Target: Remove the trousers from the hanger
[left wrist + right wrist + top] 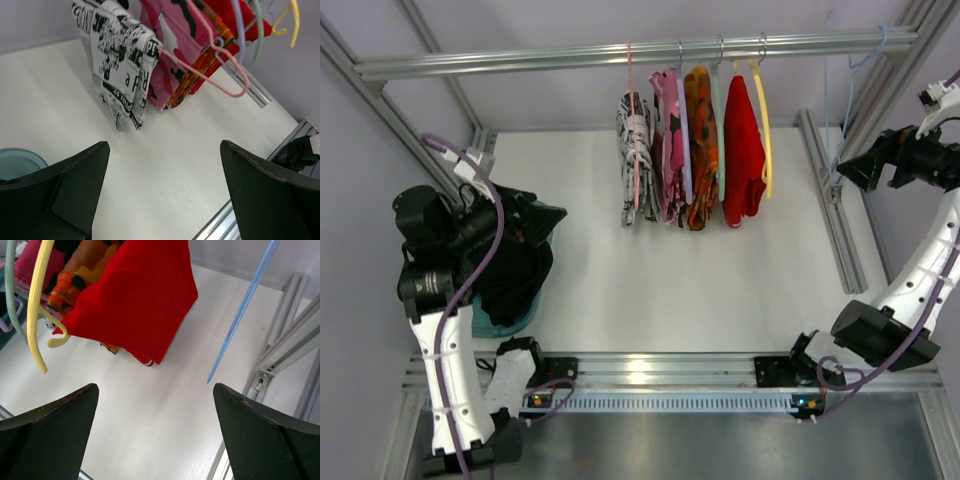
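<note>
Left gripper (pixel 164 147) and right gripper (pixel 155 389) gape wide, empty; trousers (pixel 515 285) seemingly heaped at frame left; hanger (pixel 245 305) hangs upper right.

Printed lettering covered the black-and-white newsprint-patterned fabric garment (pixel 117 60) in the upper left of the left wrist view. Only fragments such as "a R" were legible, and no other text could be read.

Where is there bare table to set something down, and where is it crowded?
Bare: the table between the hanging clothes and the front rail, and right of the red garment. Crowded: the left edge, trousers heaped over the blue tub.
</note>
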`<state>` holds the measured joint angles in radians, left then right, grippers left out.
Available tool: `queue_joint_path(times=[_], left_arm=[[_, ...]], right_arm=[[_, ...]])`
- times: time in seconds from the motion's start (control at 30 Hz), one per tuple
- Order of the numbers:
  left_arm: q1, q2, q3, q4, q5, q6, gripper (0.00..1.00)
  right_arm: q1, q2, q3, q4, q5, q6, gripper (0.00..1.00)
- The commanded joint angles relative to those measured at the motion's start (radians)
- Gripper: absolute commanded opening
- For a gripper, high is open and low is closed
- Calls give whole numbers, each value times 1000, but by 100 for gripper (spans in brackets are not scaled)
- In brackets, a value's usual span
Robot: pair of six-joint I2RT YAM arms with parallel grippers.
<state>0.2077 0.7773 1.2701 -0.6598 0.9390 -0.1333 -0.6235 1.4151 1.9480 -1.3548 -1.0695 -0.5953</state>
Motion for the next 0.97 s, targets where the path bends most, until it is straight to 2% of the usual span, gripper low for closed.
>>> queue_joint_path(times=[0.0,0.17,0.27,0.33,0.4,0.47,0.5,0.67,0.93], left_arm=[[-1,79,34,-110,-64,-20,98],[1,103,37,-210,-156,32,98],[1,82,26,-239,-195,26,98],[-1,77,40,-260,-242,34,98],[1,76,66,-314,-307,52,98],[-1,76,84,-375,-342,89,98],[1,71,101,-397,-371,103,98],[1,8,132,-478,-448,190,98],[-1,-44,172,-514,-528,196,98]], right_arm=[[-31,-60,-30,-141,41,-17,99],[-33,-163,-63,-142,54,9,100],[30,-224,-78,-141,84,43,99],[186,-252,-118,-132,123,86,99],[343,-306,-199,-23,163,222,99],[442,-361,-245,82,210,332,99],[508,-376,-283,94,210,344,99],[518,-470,-360,33,164,292,100],[535,-584,-405,-44,178,239,99]])
